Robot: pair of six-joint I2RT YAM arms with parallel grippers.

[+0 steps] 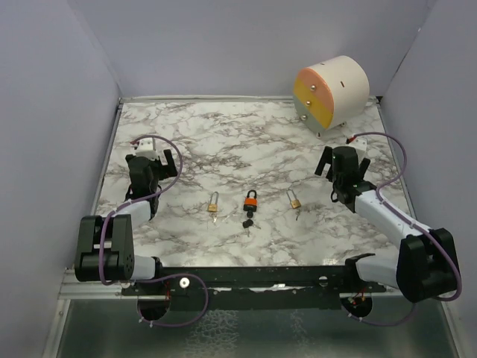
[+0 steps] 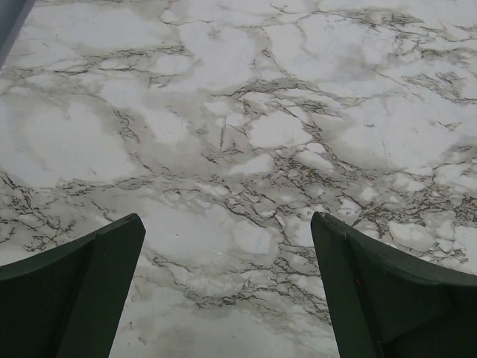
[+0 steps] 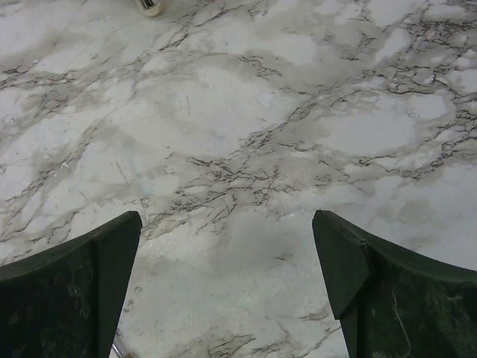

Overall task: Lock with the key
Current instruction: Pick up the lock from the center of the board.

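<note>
Orange padlock (image 1: 251, 201), dark keys (image 1: 247, 221) just beside it; left fingers (image 2: 74, 298) and right fingers (image 3: 395, 298) spread, empty.

Three padlocks lying flat in a row on the table (image 1: 223, 142): left brass padlock (image 1: 214, 203), orange padlock (image 1: 251, 200) with black-headed keys (image 1: 247, 222) at its near end, right brass padlock (image 1: 294, 200).

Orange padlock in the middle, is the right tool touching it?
Apart. The top external view shows the open right tool over bare marble tabletop, a small brass padlock lying between it and the orange-bodied padlock.
</note>
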